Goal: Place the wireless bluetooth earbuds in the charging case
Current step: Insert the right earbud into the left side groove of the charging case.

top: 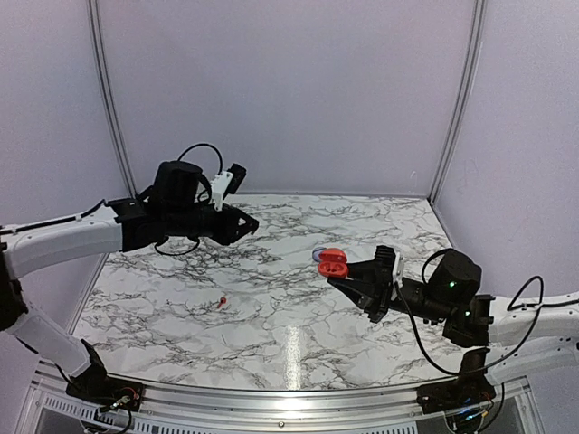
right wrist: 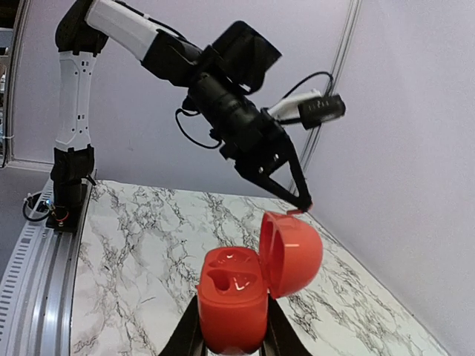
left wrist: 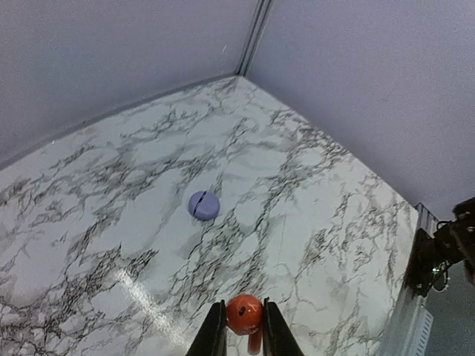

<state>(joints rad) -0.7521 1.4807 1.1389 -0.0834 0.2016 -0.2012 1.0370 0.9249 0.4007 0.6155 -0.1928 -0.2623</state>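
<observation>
Your left gripper [top: 252, 223] hangs above the marble table, a little left of centre, its fingers pinched shut on one red earbud [left wrist: 244, 313]. A second red earbud [top: 222, 302] lies on the table, nearer and left of centre. A lavender round case [left wrist: 203, 205] rests right of centre. Your right gripper [right wrist: 231, 335] clamps the red charging case [right wrist: 230, 293] above the table, its lid [right wrist: 291, 254] swung open.
</observation>
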